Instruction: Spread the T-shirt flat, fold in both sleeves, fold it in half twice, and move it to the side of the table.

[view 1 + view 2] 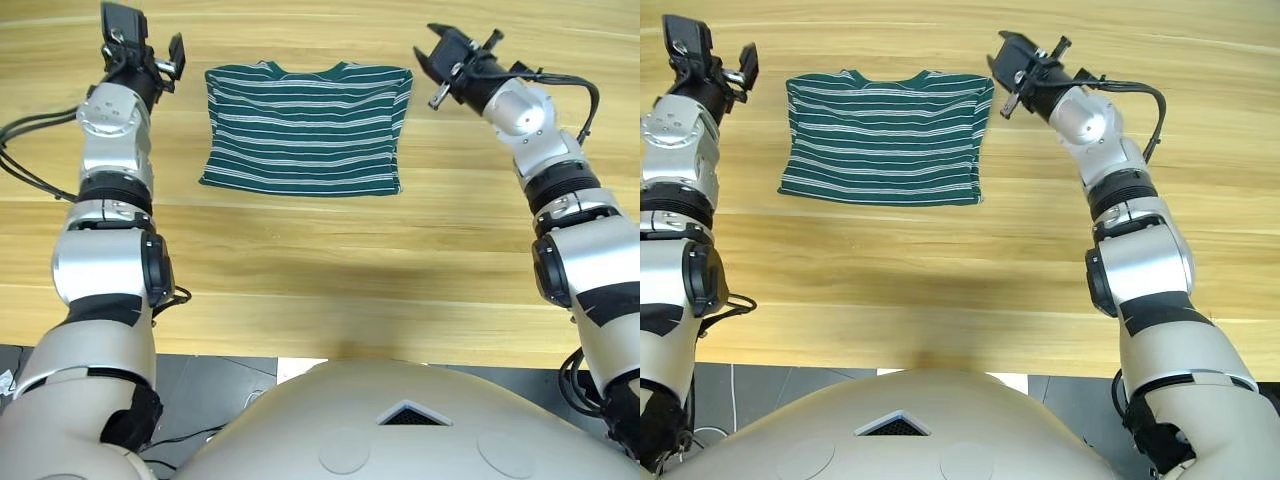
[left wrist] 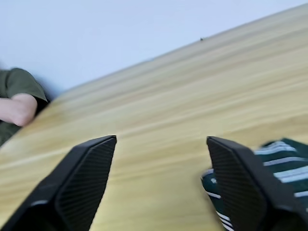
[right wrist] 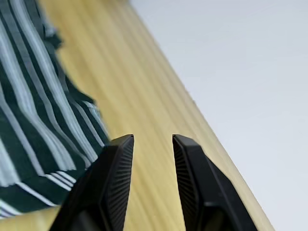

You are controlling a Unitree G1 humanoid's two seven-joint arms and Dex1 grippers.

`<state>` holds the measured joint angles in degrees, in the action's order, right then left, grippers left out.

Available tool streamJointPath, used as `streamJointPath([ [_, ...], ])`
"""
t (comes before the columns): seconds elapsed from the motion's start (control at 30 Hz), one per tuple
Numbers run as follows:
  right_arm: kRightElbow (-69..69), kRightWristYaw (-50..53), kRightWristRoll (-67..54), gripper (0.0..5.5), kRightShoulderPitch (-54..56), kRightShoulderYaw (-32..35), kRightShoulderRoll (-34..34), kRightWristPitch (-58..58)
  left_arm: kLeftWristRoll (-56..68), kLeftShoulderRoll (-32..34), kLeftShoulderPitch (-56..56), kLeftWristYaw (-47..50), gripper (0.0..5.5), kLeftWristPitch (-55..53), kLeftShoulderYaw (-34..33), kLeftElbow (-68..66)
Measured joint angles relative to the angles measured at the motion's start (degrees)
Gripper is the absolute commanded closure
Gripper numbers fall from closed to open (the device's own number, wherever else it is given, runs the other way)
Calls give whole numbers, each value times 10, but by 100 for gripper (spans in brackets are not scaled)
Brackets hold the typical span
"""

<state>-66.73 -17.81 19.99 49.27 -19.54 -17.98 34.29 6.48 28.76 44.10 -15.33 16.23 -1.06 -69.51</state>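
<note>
Left wrist view shows the left hand [image 2: 161,147] spread wide, its two black ribbed fingers [image 2: 86,178] well apart with only bare wood between them, and a corner of the green, white-striped T-shirt [image 2: 288,159] lying just past one finger. Across the scene, the right hand [image 3: 153,144] is held at a narrow gap with nothing in it, and the striped cloth lies just beside it on the wood. From the head camera, each hand sits off one far corner of the shirt, the left hand at the robot's left and the right hand at its right. Neither touches the cloth. The T-shirt lies flat on the wooden tabletop [image 1: 300,250] between the two arms. Its sides are turned in to a near-rectangle and its collar [image 1: 307,70] points to the far edge. A pale wall [image 3: 240,57] rises beyond that edge.
</note>
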Motion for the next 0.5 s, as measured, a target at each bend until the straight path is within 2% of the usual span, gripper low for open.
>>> streamJointPath([
  [0.03, -1, -6, 16, 402, 1, -13, 6, 1, 0, -1, -7, -1, 134, 4, -7, 0],
  [0.13, -23, -2, 74, 402, 13, -62, 32, -9, 5, -2, -26, -7, 134, 30, -30, 23],
  [0.3, -89, 90, 182, 402, 60, -140, 61, -113, 46, -27, -72, -40, 134, 57, -70, 158],
  [0.5, -114, 88, 217, 402, 55, -161, 15, -162, 62, -47, -147, -42, 134, 4, -76, 363],
])
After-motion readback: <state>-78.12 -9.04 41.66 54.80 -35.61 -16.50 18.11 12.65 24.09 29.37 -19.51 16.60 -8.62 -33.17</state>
